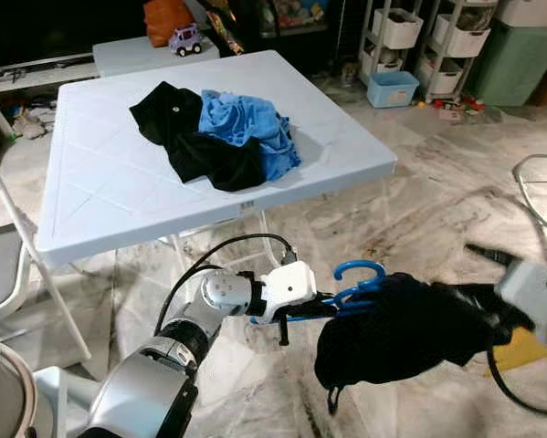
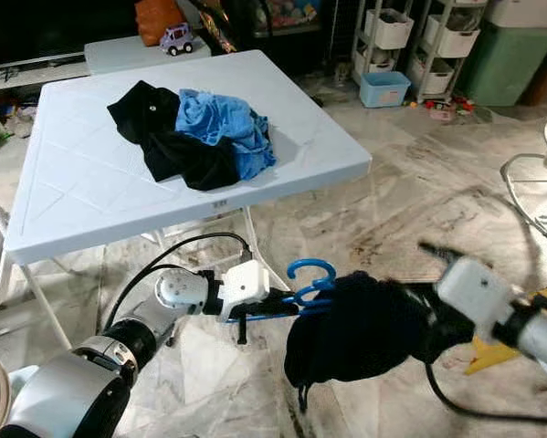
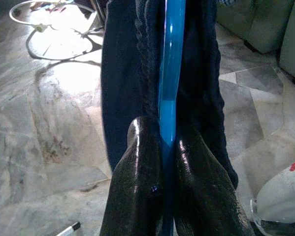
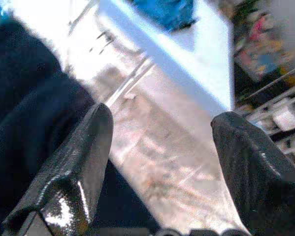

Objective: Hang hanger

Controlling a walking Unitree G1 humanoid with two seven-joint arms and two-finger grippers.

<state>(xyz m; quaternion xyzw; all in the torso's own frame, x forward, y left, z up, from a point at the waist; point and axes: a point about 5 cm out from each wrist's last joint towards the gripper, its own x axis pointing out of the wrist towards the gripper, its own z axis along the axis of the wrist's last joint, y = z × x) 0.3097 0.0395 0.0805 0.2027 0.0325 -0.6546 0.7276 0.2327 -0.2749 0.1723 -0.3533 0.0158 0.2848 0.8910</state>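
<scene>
Marble floor [image 1: 419,210], veined grey and cream, spreads beneath both my arms. Beyond my fingertips stands the pale blue folding table [image 1: 99,182], and on it lies a heap of clothes: a black garment [image 1: 195,146] touching a blue garment [image 1: 250,128] beside it. Farther off past the table sit white storage shelves [image 1: 410,32] with bins, and a small toy car [image 1: 185,39] rests on a second pale surface.

Between my two grippers hangs the dark garment [image 1: 401,333], bunched on the blue hanger [image 1: 357,274], whose hook curves up just beyond my left fingertips. My left gripper [image 3: 168,162] is pressed tight on the hanger's blue bar, one black finger [image 3: 137,187] on each side, the dark cloth draped right past them. My right gripper [image 4: 162,147] has its fingers [image 4: 76,167] spread wide apart, pinching nothing; one finger lies against the dark garment's side, the other stands clear over the floor, pointing towards the table's edge.
</scene>
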